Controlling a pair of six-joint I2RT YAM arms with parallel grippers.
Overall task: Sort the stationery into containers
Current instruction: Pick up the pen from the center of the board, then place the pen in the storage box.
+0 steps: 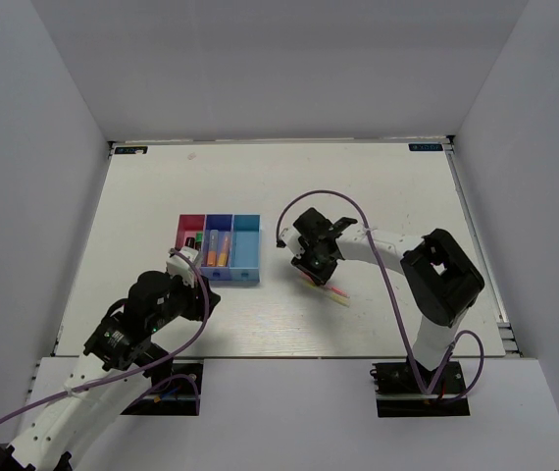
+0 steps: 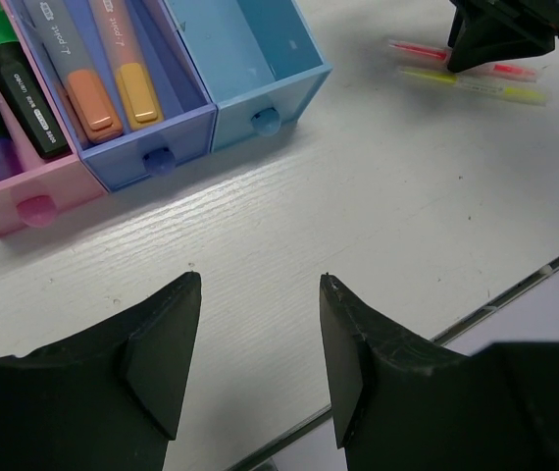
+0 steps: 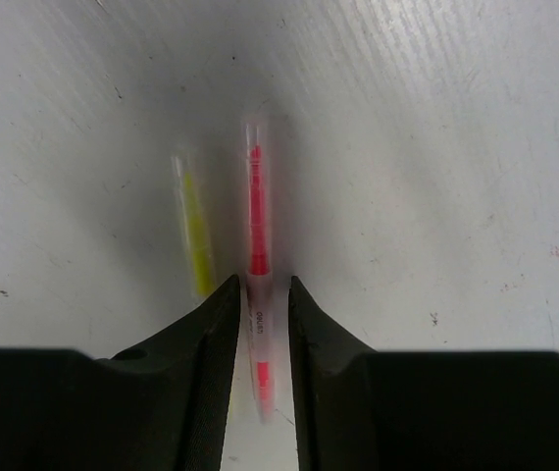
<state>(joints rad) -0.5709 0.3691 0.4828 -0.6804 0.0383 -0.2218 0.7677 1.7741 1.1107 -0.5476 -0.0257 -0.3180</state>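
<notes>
Yellow pen (image 3: 194,231) is partly hidden behind right tool (image 3: 263,285).

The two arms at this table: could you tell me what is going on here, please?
They are sorting stationery into three joined bins. The right gripper straddles a pink pen lying on the table, a yellow pen beside it; whether it grips yet is unclear. The left gripper hovers open near the bins, holding nothing. The pink bin holds a black marker with green cap, the dark blue bin two orange highlighters, and the light blue bin looks empty.
</notes>
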